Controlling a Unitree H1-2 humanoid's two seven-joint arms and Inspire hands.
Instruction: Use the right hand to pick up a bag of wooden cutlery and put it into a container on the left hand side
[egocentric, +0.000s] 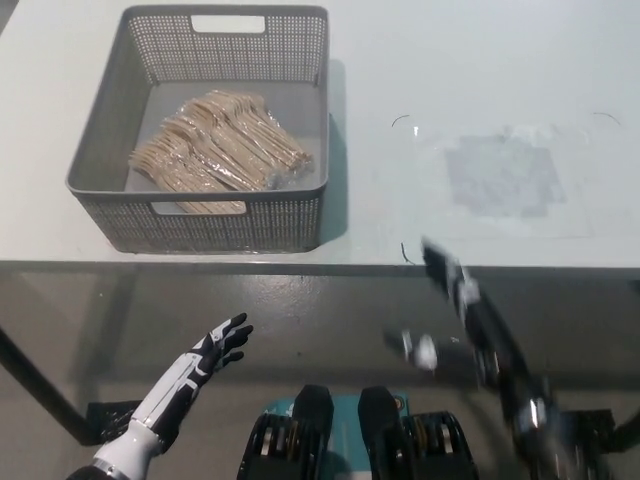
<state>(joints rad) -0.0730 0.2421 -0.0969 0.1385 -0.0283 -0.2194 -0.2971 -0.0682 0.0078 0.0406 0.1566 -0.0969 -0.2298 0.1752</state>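
Note:
Clear bags of wooden cutlery (215, 150) lie piled in the grey mesh basket (300, 215) at the table's left. My black right arm hangs low in front of the table's edge at the lower right, smeared by motion. Its hand (422, 350) is a blur there, well away from the basket, with no bag seen in it. My white left hand (215, 348) rests below the table edge at the lower left, open with fingers spread and holding nothing.
The white table (450, 80) carries a taped, greyish square patch (500, 180) to the right of the basket. The table's front edge runs across the picture's middle, with grey floor below it.

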